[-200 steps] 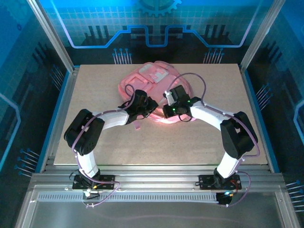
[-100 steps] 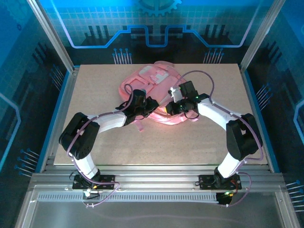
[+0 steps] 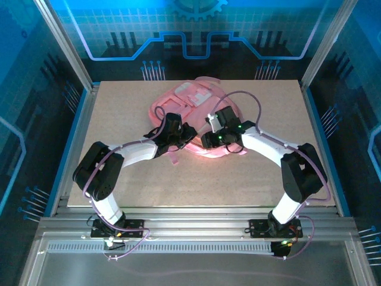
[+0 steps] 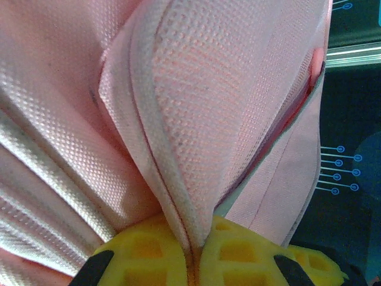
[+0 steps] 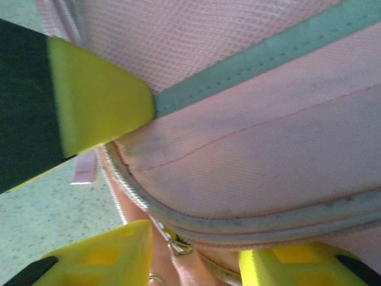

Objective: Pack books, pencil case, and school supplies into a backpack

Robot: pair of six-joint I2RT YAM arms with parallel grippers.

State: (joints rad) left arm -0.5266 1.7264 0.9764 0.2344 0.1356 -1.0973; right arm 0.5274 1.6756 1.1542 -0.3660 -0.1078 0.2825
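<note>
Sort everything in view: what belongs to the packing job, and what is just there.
Job:
- backpack
- left gripper, pinching a fold of the backpack
- right gripper, jaws apart at the zip pull

Just there:
- table
- cable
- rails

The bench (image 3: 250, 179) is a flat, light-brown board. One big thing lies on it, the pink backpack (image 3: 191, 98). The backpack lies under the left claw (image 3: 180, 132) and the right claw (image 3: 209, 139). From there it goes on past both claws toward the far side of the bench. A thin pink strap (image 3: 172, 158) lies flat on the bench, just on the near side of the left claw. In the right wrist view, a speckled bit of bench shows beside the right claw, next to the backpack.
</note>
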